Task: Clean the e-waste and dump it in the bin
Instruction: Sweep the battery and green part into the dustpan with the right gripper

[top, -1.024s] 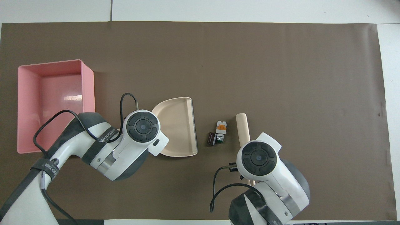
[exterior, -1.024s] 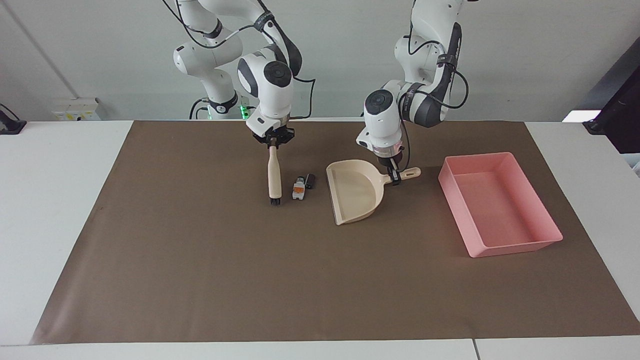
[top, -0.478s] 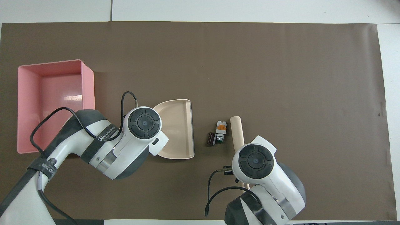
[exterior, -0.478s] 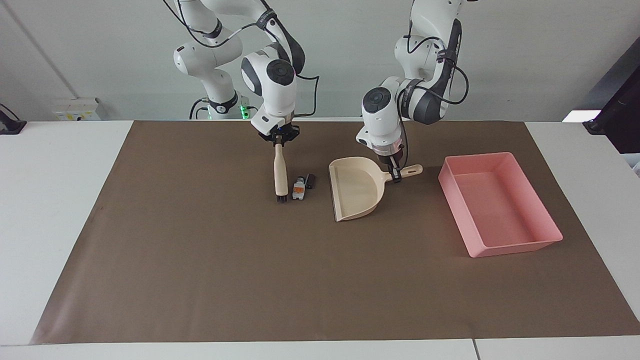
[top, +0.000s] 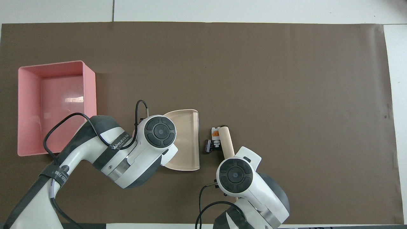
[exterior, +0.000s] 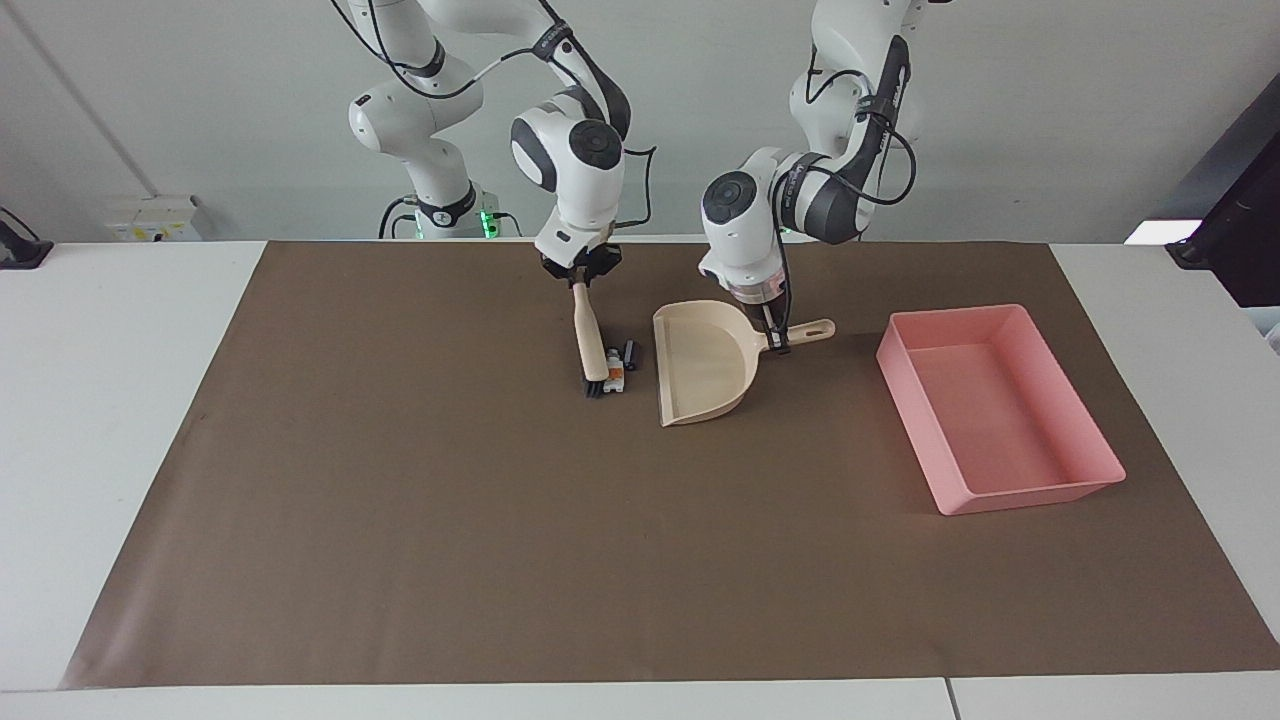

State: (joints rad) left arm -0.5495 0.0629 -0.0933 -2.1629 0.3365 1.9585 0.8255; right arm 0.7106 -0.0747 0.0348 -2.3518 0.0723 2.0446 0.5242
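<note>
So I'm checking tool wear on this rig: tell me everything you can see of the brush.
The brush has a pale, wood-looking round handle and a short tuft of dark bristles at its lower end. The right hand is shut on the handle's top, holding it tilted, bristles down on the brown mat. The bristles press against the white-grey component, with the dark cylinder just past it, toward the dustpan. No damage is visible.

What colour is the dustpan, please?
The dustpan is plain beige; the facing view shows it best.
</note>
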